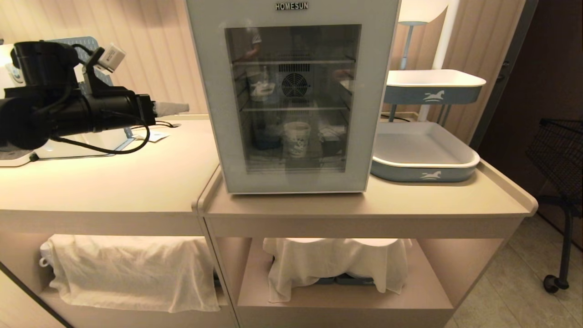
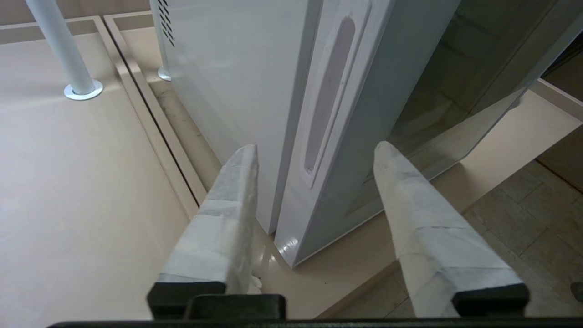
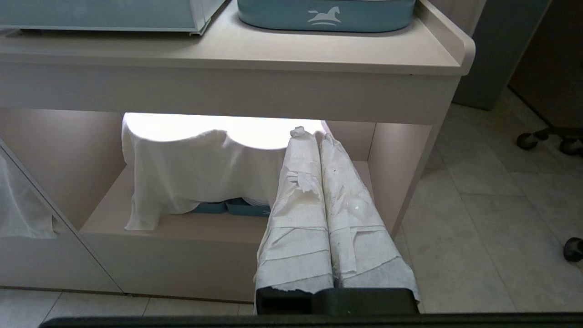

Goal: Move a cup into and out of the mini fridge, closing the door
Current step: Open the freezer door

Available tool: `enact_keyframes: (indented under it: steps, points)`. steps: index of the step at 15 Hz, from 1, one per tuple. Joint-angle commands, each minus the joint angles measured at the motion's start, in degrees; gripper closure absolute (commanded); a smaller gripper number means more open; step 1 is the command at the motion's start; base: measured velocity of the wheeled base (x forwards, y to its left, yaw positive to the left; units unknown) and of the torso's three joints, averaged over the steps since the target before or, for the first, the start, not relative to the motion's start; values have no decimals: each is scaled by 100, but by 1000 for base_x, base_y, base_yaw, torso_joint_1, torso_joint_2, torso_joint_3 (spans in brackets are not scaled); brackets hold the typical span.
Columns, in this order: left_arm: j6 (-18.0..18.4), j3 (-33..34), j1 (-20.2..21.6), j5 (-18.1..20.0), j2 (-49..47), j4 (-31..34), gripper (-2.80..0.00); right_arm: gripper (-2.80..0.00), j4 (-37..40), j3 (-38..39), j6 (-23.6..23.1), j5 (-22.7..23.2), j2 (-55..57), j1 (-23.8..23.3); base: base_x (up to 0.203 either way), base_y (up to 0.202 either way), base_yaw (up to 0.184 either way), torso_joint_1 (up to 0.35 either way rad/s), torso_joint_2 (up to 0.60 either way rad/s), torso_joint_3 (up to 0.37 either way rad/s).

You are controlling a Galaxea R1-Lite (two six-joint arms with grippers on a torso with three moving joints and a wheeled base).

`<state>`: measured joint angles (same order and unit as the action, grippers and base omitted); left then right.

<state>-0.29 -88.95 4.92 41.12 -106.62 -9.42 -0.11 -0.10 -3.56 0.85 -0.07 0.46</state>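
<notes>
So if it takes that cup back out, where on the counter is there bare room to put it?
Bare counter lies left of the mini fridge, ahead of the left arm's cable. The blue tray to the fridge's right is empty. The strip in front of the fridge is narrow. The cup sits inside among other items.

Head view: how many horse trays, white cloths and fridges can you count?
Horse trays: 2
White cloths: 2
Fridges: 1
Total: 5
</notes>
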Motion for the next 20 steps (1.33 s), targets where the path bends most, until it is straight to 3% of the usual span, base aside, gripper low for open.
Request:
enact_keyframes:
  steps: [1,9,12,20]
  points:
    - [-15,45,0,37,53,2,-280,0,-4,1,-5,3,-1,-2,0,0,0,0,0,0]
    - [-24,191,-147,358,58,-81,-280,0,2,1,-5,3,-1,-2,0,0,0,0,0,0]
    - [-25,-50,-149,739,-174,-88,-280,0,-4,1,-5,3,-1,-2,0,0,0,0,0,0]
    - [48,-529,-175,784,-671,-173,-280,0,-7,1,-5,3,-1,-2,0,0,0,0,0,0]
